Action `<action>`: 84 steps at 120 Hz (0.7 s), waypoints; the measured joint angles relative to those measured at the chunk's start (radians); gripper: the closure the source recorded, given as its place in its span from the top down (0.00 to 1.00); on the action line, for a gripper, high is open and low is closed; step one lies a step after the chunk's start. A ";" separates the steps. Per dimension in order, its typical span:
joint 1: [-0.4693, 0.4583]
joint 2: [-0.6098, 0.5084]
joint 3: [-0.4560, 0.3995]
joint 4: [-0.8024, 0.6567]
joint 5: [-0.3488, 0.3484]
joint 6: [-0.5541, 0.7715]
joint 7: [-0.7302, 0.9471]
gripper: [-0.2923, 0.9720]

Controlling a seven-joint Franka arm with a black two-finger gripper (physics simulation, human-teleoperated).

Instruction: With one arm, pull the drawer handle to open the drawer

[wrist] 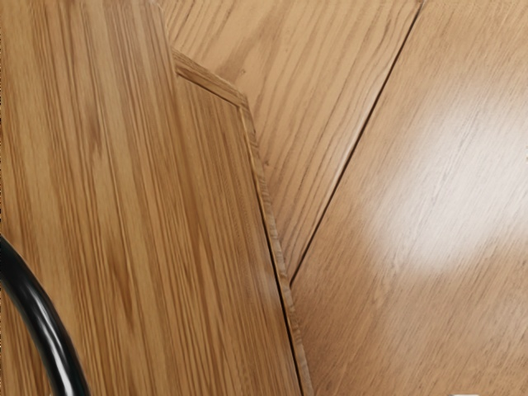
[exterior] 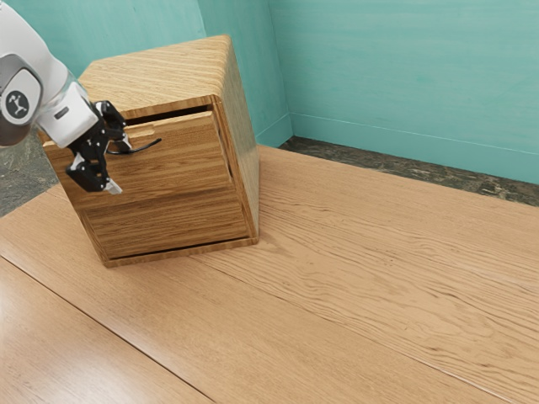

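— Jaws?
— Apart on the gripper (exterior: 118, 160), straddling the near end of the handle (exterior: 145, 146). Touching it or not: hard to tell.
— Drawer (exterior: 181, 168)?
— Set in the cabinet (exterior: 181, 71) front, dark gap along its top edge, far corner hidden behind the hand.
— From the wrist?
— Black curve of handle, cut off at the edge, over drawer wood. Table (wrist: 412, 206) beyond.

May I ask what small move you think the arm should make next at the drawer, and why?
Probably close the fingers on the handle before pulling. In the exterior view the gripper is open, with its fingers apart above and below the thin black handle that runs between them. The drawer front looks barely pulled out.
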 joint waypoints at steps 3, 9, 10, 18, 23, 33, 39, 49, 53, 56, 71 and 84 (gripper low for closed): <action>0.000 -0.003 0.000 -0.003 -0.001 0.000 0.000 0.66; -0.001 -0.008 0.000 -0.007 -0.003 0.000 -0.001 0.66; -0.001 -0.009 0.000 -0.008 -0.003 0.000 -0.001 0.66; -0.001 -0.018 0.000 -0.016 -0.004 0.000 -0.001 0.66; -0.001 -0.023 0.001 -0.023 -0.005 0.000 -0.001 0.66; 0.000 -0.039 0.000 -0.039 -0.005 0.001 -0.002 0.66; 0.000 -0.053 0.001 -0.051 -0.006 0.001 -0.002 0.65; 0.000 -0.074 0.000 -0.069 -0.006 0.001 -0.003 0.65; 0.000 -0.078 0.000 -0.072 -0.007 0.001 -0.003 0.65; 0.000 -0.079 0.000 -0.074 -0.007 0.001 -0.003 0.66; -0.001 -0.082 0.000 -0.081 -0.007 0.000 -0.004 0.67; -0.002 -0.094 0.000 -0.092 -0.007 0.000 -0.004 0.67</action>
